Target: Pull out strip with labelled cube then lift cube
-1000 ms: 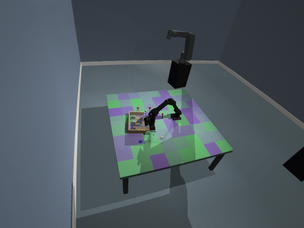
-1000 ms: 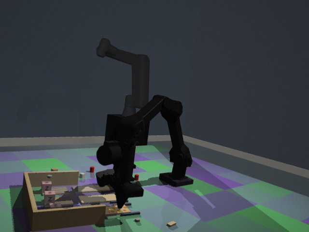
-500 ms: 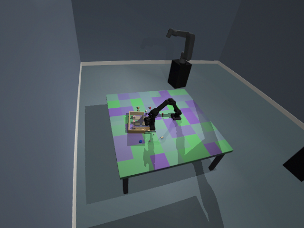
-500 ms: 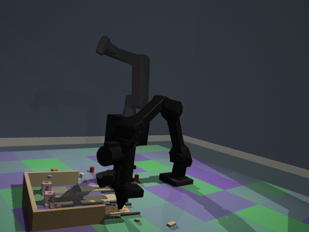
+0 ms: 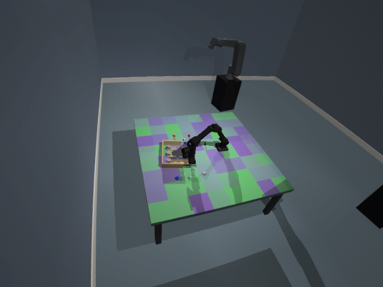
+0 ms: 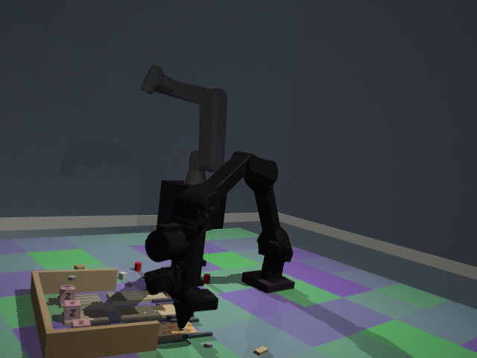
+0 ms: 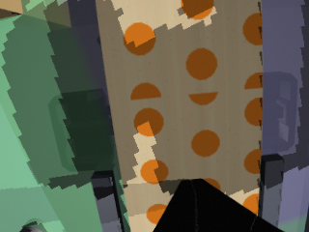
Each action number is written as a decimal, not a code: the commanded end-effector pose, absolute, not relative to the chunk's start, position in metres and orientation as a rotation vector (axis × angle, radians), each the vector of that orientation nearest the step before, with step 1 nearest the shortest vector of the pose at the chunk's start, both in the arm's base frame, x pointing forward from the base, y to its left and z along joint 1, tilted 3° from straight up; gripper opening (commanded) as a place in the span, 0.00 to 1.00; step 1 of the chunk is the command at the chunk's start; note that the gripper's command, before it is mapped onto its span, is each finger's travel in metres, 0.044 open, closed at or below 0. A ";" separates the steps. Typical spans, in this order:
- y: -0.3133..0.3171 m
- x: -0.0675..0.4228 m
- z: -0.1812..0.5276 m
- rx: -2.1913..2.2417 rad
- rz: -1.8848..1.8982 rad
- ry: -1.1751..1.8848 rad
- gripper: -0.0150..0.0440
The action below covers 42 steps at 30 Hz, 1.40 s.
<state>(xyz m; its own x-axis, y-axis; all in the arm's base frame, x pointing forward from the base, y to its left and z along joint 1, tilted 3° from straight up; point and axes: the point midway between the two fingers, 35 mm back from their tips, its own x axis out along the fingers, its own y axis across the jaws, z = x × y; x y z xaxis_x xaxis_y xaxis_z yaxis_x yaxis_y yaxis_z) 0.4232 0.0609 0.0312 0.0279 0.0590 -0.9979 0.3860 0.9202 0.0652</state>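
A low wooden tray (image 6: 100, 338) (image 5: 171, 165) holds three pink cubes marked Z: one cube (image 6: 67, 292) at the back, one cube (image 6: 71, 308) in the middle and one cube (image 6: 80, 322) nearest the front wall. Pale strips run from the cubes out of the tray's open side. The nearest strip (image 7: 193, 58) (image 6: 169, 328) is cream with orange dots and lies between dark rails (image 7: 106, 219). My gripper (image 6: 182, 327) (image 7: 191, 189) (image 5: 191, 162) is shut, points straight down, and its tips rest on the outer end of the dotted strip. The arm's shadow covers the other strips.
Small loose things lie around the tray: two red cylinders (image 6: 137, 265) (image 6: 206, 278), a white cube (image 6: 122, 274), a grey cylinder (image 6: 208, 344), a tan block (image 6: 261, 350) and a blue piece (image 5: 176, 177). A second arm on a black pedestal (image 5: 225, 92) stands behind the table.
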 end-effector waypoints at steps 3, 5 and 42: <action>0.061 0.424 0.030 0.363 -0.267 1.530 0.25; 0.061 0.424 0.030 0.363 -0.267 1.530 0.25; 0.063 0.420 0.027 0.363 -0.266 1.530 0.25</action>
